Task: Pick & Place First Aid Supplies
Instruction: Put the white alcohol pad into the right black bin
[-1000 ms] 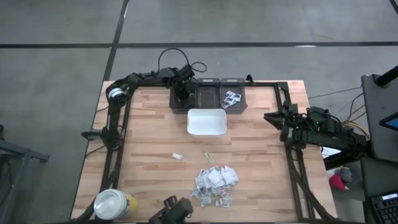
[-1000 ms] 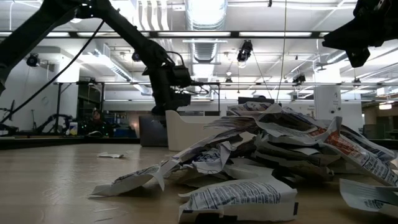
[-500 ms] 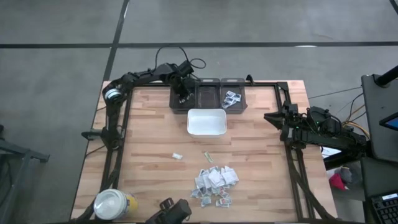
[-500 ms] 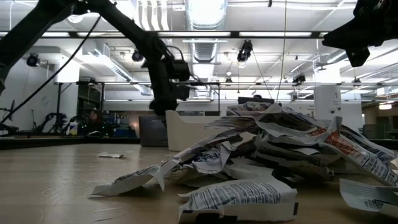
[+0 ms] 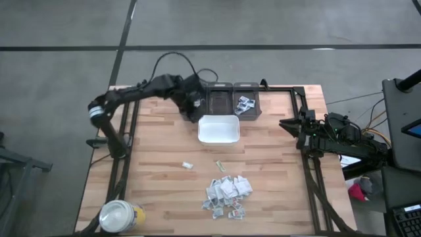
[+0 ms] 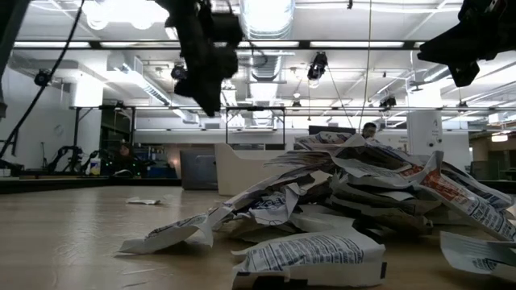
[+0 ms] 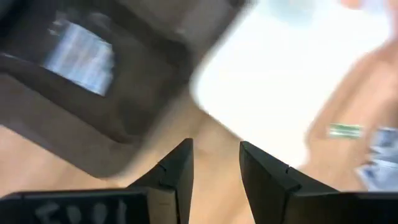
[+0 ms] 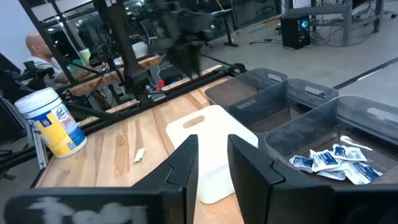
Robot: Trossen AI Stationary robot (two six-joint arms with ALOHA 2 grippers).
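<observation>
The first aid supplies lie as a pile of small white packets [image 5: 227,194] [image 6: 347,201] near the table's front edge, with two single packets [image 5: 187,165] [image 5: 219,165] apart from it. More packets sit in the right dark bin [image 5: 245,104] [image 8: 333,162], and one in a dark bin [image 7: 78,53] under my left arm. My left gripper [image 5: 193,107] [image 6: 213,103] [image 7: 216,158] hangs open and empty, high over the gap between the left bin and the white tray [image 5: 218,129] [image 7: 292,74]. My right gripper [image 5: 289,124] [image 8: 212,165] waits at the table's right edge, open with nothing between its fingers.
Three dark bins [image 5: 220,100] stand in a row at the far edge, the white tray just in front of them. A round white-lidded yellow jar [image 5: 120,216] [image 8: 53,124] stands at the near left corner. Bare wood lies between the tray and the pile.
My left gripper has risen out of the left bin at the far edge, come a little toward the near edge and the tray, and rolled somewhat. Its arm has swung out toward the table's left. The packets and the tray have stayed put.
</observation>
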